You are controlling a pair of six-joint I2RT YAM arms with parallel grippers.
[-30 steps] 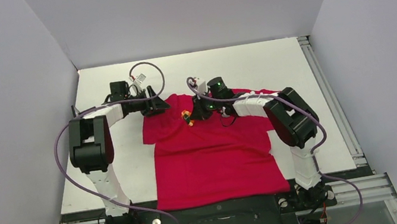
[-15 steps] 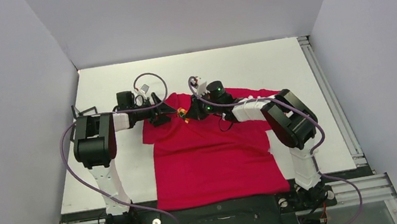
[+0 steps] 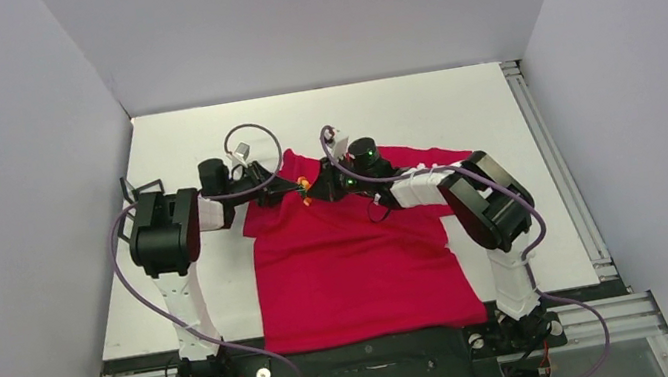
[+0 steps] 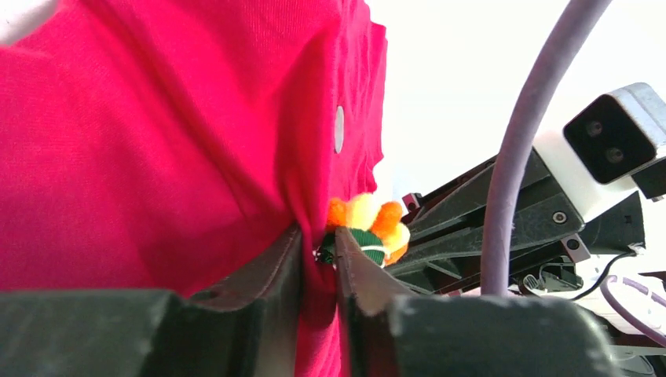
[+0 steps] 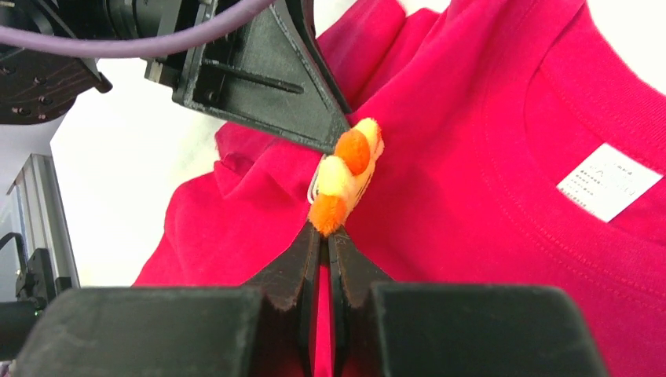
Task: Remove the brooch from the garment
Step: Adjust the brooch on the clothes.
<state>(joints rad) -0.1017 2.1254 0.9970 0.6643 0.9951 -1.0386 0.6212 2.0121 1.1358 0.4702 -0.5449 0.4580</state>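
Observation:
The red T-shirt (image 3: 362,265) lies flat on the white table, neckline at the far end. The brooch (image 3: 306,189), a fuzzy orange and yellow piece with a green part, sits at the shirt's far left shoulder. My left gripper (image 3: 287,187) is shut on a fold of red fabric (image 4: 157,141) right beside the brooch (image 4: 369,224). My right gripper (image 3: 322,187) is shut on the brooch's orange end (image 5: 349,177), tip to tip with the left one. The shirt's white label (image 5: 609,182) shows inside the neckline.
The white table (image 3: 418,104) runs between grey walls at left, right and back. A metal rail (image 3: 546,145) runs along its right edge. Purple cables (image 3: 251,136) loop above both wrists. The shirt's hem hangs over the near edge by the arm bases.
My left gripper has moved right to the brooch and closed on the fabric beside it. My right gripper has shifted slightly left with the brooch, bunching the shoulder between them.

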